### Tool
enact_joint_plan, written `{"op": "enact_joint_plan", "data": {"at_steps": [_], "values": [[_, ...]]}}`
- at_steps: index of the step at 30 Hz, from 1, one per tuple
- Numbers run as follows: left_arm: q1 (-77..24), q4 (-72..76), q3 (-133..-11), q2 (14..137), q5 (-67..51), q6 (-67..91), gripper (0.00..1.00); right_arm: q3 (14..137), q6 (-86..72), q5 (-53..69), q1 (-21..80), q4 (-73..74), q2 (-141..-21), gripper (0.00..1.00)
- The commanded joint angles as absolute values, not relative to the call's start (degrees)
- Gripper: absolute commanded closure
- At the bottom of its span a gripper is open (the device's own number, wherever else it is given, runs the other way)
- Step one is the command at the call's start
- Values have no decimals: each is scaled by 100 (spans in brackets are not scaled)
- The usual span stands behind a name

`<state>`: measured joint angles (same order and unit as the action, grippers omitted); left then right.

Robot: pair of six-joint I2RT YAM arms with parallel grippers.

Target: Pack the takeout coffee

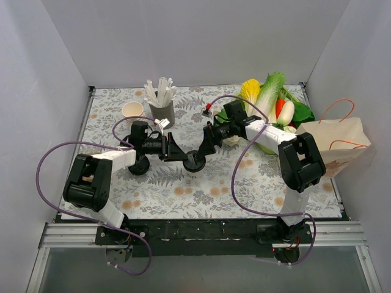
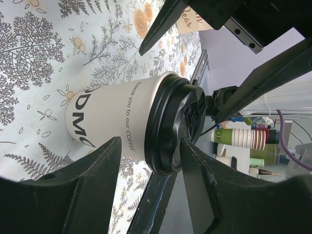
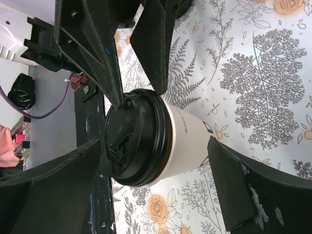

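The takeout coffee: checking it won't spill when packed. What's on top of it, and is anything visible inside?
A black plastic lid sits over the rim of the takeout coffee. It covers the whole mouth, so the contents cannot be seen.

Matt cream-white paper takeout cup [image 2: 112, 122], black-printed, under a round black plastic lid [image 2: 173, 129] with a soft sheen. The left arm's fingers [image 2: 92, 170] are matt black plastic. The right arm's fingers [image 3: 243, 190] are the same, scuffed pale at the edges. The counter [image 1: 183, 195] has a smooth floral-printed covering. At three o'clock, a creased brown paper bag [image 1: 339, 143]. At six o'clock, a brushed metal rail [image 1: 342, 235]. Smooth purple plastic-sheathed cable [image 1: 39, 168].
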<state>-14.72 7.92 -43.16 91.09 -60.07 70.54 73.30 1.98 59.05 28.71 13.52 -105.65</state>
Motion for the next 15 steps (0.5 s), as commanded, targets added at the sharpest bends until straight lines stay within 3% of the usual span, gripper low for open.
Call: {"op": "enact_joint_plan", "data": {"at_steps": [1, 15], "values": [[-1450, 958, -4553, 9167, -6135, 7075, 50, 7497, 255, 5792, 2848, 1397, -10687, 2], [-1450, 1037, -4667, 9395, -6187, 7119, 50, 7445, 316, 5836, 2786, 1503, -10775, 14]]}}
